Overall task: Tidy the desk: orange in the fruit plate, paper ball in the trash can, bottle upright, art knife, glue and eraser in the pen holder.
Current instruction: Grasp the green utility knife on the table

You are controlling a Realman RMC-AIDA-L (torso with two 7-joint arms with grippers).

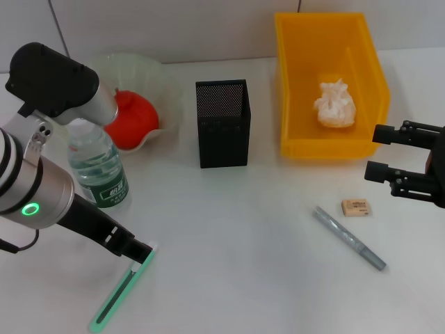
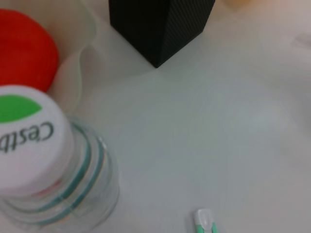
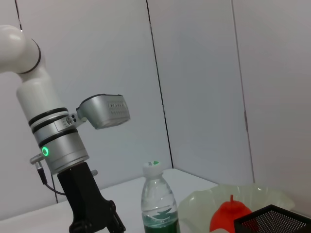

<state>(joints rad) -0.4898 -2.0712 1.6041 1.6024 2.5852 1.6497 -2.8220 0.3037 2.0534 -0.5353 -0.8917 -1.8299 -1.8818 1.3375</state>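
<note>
The orange (image 1: 133, 117) lies in the pale fruit plate (image 1: 149, 73) at the back left. Just in front of it the bottle (image 1: 97, 167) stands upright, its white cap (image 2: 24, 136) close under the left wrist camera. The paper ball (image 1: 334, 104) is inside the yellow trash can (image 1: 295, 83). The green art knife (image 1: 122, 292) lies flat at the front left, and my left gripper (image 1: 141, 252) is right at its far end. The eraser (image 1: 356, 207) and the glue stick (image 1: 348, 238) lie at the front right. My right gripper (image 1: 379, 153) hangs open and empty just behind the eraser.
The black mesh pen holder (image 1: 222, 122) stands at the centre back, between the fruit plate and the trash can. My left arm (image 1: 42, 188) slants over the table's left side, beside the bottle.
</note>
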